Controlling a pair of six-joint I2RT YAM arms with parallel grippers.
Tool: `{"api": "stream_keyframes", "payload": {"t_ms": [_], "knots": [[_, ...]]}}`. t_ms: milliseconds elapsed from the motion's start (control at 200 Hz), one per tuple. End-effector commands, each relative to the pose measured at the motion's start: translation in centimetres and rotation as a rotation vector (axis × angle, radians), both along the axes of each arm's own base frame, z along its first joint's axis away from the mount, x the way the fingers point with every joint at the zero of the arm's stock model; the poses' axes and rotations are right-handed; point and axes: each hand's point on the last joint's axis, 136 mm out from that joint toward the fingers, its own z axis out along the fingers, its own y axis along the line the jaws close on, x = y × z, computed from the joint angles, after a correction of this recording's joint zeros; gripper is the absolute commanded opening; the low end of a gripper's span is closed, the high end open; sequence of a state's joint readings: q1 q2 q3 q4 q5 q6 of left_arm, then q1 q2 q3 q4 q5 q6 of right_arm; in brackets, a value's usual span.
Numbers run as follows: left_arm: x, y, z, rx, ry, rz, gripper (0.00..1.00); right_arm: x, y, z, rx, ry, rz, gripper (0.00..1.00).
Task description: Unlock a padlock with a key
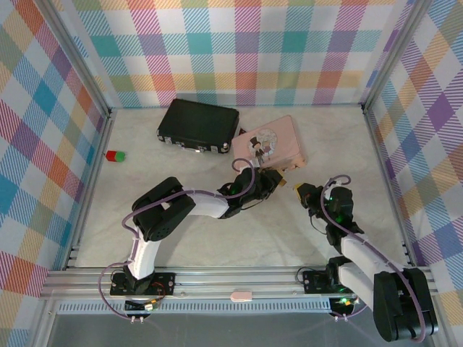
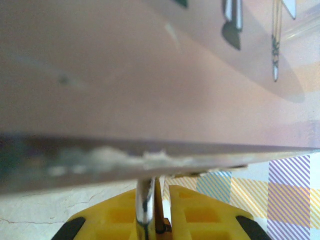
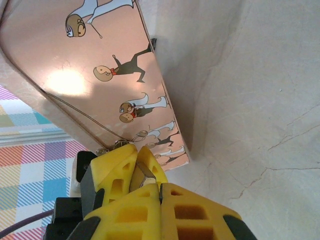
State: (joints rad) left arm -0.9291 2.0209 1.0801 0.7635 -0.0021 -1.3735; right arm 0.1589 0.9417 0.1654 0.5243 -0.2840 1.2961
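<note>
The top external camera is showing both arms reaching in toward one corner of the flat pink tin box printed with cartoon figures point(image 1: 271, 141). The left gripper point(image 1: 281, 176) is sitting at that corner and the right gripper point(image 1: 298, 191) is just beside it. Well beyond the left gripper, a black ribbed rectangular case point(image 1: 199, 124) is lying beside the pink box's left side, and a small red-and-green block point(image 1: 114, 155) is lying well out to the left arm's side on the pale marble-patterned tabletop point(image 1: 217, 238).

The wrist cameras are giving what that high view is not. From the left wrist, the yellow ribbed plastic pads are pressing in on a thin, shiny silvery bar, the shackle of the small brass-gold padlock point(image 2: 145, 205). A glint of brass is showing beside it, low between the pads. The bar's long axis is running straight out from the pads, meeting the box's blurred, scuffed edge directly ahead.

From the right wrist, the yellow fingers are closing flat together, with no gap. A tiny grey-silver metal key point(image 3: 143, 175) is poking out at their tips, apparently pinched there. It is pointing away from the fingertips toward the box's nearest corner. Its full length is hidden.
</note>
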Motion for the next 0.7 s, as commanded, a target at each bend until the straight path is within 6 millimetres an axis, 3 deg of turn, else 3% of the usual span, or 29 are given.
{"api": "stream_keyframes", "payload": {"t_ms": [0, 690], "knots": [[0.31, -1.01, 3.30, -0.117, -0.055, 0.012, 0.00, 0.61, 0.01, 0.77, 0.010, -0.028, -0.024, 0.00], [0.06, -1.29, 3.67, -0.134, -0.059, 0.013, 0.00, 0.94, 0.35, 1.08, 0.005, -0.041, -0.064, 0.00]]}}
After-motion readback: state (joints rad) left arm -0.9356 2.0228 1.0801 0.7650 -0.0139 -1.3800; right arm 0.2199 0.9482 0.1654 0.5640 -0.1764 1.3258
